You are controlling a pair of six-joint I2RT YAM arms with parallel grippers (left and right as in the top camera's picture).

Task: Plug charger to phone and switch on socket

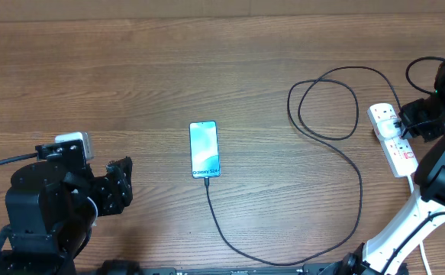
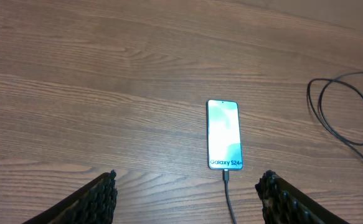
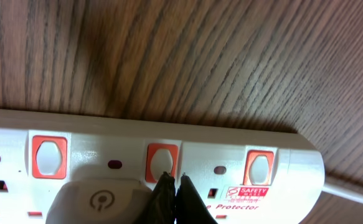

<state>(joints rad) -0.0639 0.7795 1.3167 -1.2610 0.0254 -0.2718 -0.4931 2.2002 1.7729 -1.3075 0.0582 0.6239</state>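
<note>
At table centre lies the phone (image 1: 204, 149), screen up, with the charger (image 2: 227, 194) plugged into its "Galaxy" end and looping right toward the socket (image 1: 399, 155) near the right edge. Right gripper (image 3: 173, 180) has fingers pressed together, tips on the socket's middle red switch (image 3: 162, 160). Left gripper (image 2: 187, 186) is spread wide, well left of the phone.

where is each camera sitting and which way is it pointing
Overhead: above the table, looking straight down; left gripper shows lower left, right gripper at the socket.
Left wrist: on the left wrist, high, facing down at a slant at the phone; its open fingers frame the bottom edge.
Right wrist: close over the socket, facing down at its red switches; its shut fingertips meet at the middle one.
Shared: overhead and left wrist both show the phone with the charger at its lower end.
</note>
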